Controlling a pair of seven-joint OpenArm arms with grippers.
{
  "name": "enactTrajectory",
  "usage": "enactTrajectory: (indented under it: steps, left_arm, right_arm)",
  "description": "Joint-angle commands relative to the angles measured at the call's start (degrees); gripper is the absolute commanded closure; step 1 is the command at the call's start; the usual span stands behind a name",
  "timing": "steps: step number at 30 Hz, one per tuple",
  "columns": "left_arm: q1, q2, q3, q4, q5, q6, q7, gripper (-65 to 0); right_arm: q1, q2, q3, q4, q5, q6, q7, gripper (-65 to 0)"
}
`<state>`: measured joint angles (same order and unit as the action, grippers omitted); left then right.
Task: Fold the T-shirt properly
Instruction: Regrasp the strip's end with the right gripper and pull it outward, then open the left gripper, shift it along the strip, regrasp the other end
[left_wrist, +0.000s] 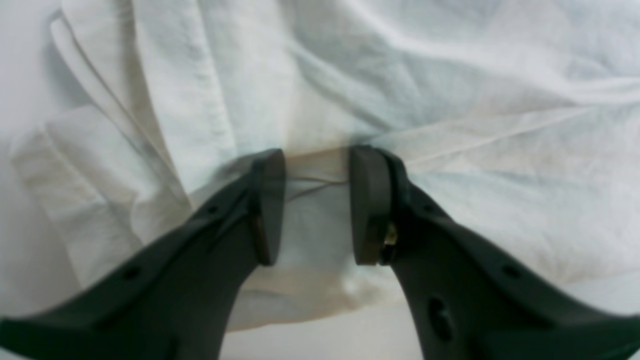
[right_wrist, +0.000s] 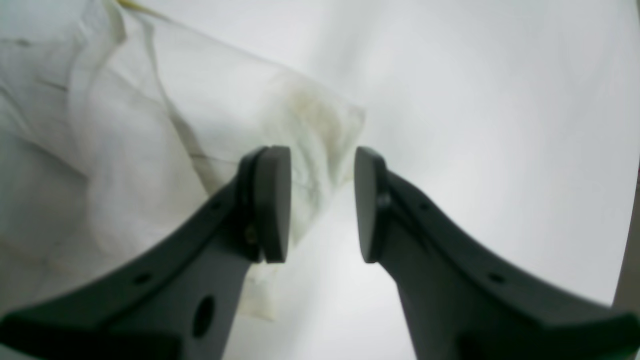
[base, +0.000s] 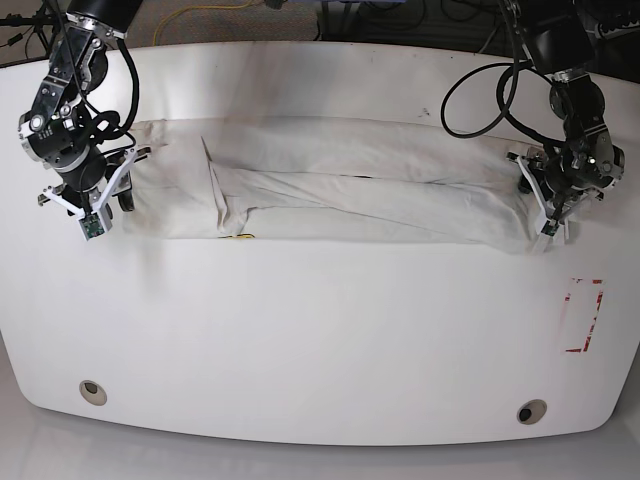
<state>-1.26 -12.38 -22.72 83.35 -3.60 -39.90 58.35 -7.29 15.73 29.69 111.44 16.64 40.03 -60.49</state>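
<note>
The off-white T-shirt (base: 350, 185) lies as a long, wrinkled strip across the far half of the white table (base: 320, 330). A bit of yellow (base: 240, 237) peeks out at its front edge. My left gripper (base: 548, 205) is at the strip's right end. In the left wrist view its jaws (left_wrist: 317, 155) stand apart over the cloth (left_wrist: 400, 75), with a fold edge lying between the fingertips. My right gripper (base: 122, 190) is at the strip's left end. In the right wrist view it (right_wrist: 322, 152) is open, with a corner of the shirt (right_wrist: 125, 125) just beyond its fingers.
A red-outlined rectangle (base: 583, 315) is marked on the table at the front right. Two round holes (base: 92, 391) (base: 531, 411) sit near the front edge. Cables (base: 220, 10) run behind the far edge.
</note>
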Motion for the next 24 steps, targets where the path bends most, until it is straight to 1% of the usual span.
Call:
enactTrajectory:
  steps: [1, 7, 10, 14, 15, 17, 21, 24]
  left_arm:
    - [0.69, 0.38, 0.26, -0.58, 2.67, -0.10, 3.32, -21.4]
    - [0.51, 0.47, 0.17, -0.58, 2.50, -0.10, 3.32, -21.4]
    - [0.51, 0.47, 0.08, -0.49, 2.32, -0.10, 3.32, -21.4]
    - [0.33, 0.56, 0.08, -0.49, 2.23, -0.10, 3.32, -21.4]
    - [-0.02, 0.82, 0.08, -0.41, 2.23, -0.10, 3.32, -21.4]
    - [-0.63, 1.52, -0.09, -0.32, 2.23, -0.10, 3.32, -21.4]
    - [-0.98, 2.14, -1.41, 1.53, 2.23, -0.10, 3.32, -21.5]
    - [-1.07, 2.23, -1.68, 3.73, 2.23, -0.10, 3.32, -21.7]
  right_arm:
    - [0.39, -2.50, 0.07, 1.31, 0.19, -0.03, 0.31, -20.0]
    - [-0.05, -7.42, -0.81, 0.17, -0.16, -0.03, 0.31, -19.7]
    - [-0.14, -8.74, -2.48, -2.65, -0.25, -0.03, 0.93, -19.5]
    - [-0.14, -9.09, -3.54, -7.13, -0.25, -0.03, 4.45, -19.5]
    - [-0.14, -8.91, -3.71, -9.50, -0.25, -0.03, 6.64, -19.5]
    - [-0.14, -8.82, -4.24, -12.93, -0.25, -0.03, 8.93, -19.5]
    - [0.12, -7.33, -5.03, -19.09, -0.25, -0.03, 12.09, -19.5]
    - [-0.05, -6.89, -6.09, -21.37, -0.25, -0.03, 14.47, -19.5]
